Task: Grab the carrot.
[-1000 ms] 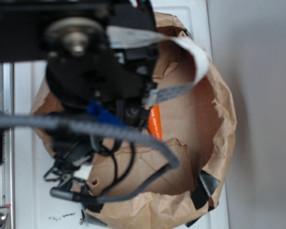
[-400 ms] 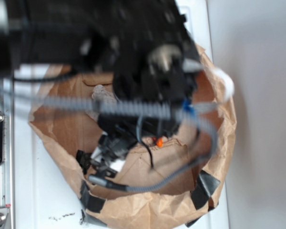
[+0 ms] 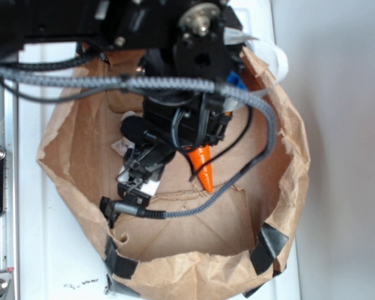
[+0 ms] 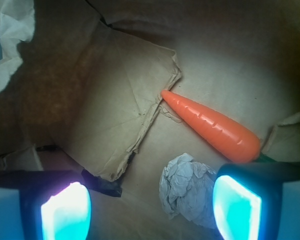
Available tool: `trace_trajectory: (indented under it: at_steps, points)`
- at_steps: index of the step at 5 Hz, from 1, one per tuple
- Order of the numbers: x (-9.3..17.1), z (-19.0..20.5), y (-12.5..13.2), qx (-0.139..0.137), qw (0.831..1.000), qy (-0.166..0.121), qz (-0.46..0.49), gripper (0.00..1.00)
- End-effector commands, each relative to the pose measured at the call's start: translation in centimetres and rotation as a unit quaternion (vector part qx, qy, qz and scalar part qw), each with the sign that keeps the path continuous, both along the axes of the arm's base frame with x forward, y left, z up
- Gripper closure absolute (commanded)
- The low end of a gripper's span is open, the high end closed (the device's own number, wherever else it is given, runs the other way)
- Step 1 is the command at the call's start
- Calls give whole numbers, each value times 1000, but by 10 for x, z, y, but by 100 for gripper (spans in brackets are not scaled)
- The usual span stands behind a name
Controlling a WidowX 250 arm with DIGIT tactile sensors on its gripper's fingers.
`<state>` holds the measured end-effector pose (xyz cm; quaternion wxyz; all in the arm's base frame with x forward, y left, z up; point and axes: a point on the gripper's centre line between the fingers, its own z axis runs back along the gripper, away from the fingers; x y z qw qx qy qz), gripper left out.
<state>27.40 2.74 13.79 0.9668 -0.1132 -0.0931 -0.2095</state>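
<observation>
Your jaws stand spread wide, holding nothing: in the wrist view the two glowing pads (image 4: pixel 65 212) sit at the lower corners with bare bag floor and a paper wad between them, and the gripper (image 4: pixel 150 215) hangs above the floor without touching anything.

Start with the biggest thing, the brown paper bag (image 3: pixel 287 187). Its rolled rim rings the whole scene in the exterior view, with black tape patches (image 3: pixel 269 247) along the near edge and a loose flap of brown paper (image 4: pixel 120 100) lying on the floor inside.

Next, your arm (image 3: pixel 187 81). A second ago it covered the left and upper part of the bag and hid nearly all of the carrot; now its body sits higher and more toward the middle of the bag, and the grey braided cable (image 3: pixel 237 181) loops down over the bag floor.

The carrot (image 3: pixel 202 165) lies on the bag floor. A second ago only a thin orange strip showed beside the arm; now its pointed end pokes out below the black housing. In the wrist view the carrot (image 4: pixel 212 127) lies at a slant, tip touching the edge of the flap, thick end just above your right pad, with a sliver of green at that end.

Smallest, the crumpled off-white paper wad (image 4: pixel 187 187) sits just below the carrot's thick half, beside your right pad.
</observation>
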Motion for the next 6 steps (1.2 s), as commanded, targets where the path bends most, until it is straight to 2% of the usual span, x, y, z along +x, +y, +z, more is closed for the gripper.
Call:
trace_trajectory:
  at_steps: [1,2,3,4,5,6]
  points:
    - [2,12,-5,5,1000,-18,-4,0]
    - [0,-6,5,-35,995,-83,-48,0]
    - [17,-32,6,-6,994,-88,-68,0]
    - [28,-51,-1,40,992,-101,-65,0]
    - [26,-58,-17,71,989,-112,-66,0]
    - [16,-62,-40,96,986,-111,-83,0]
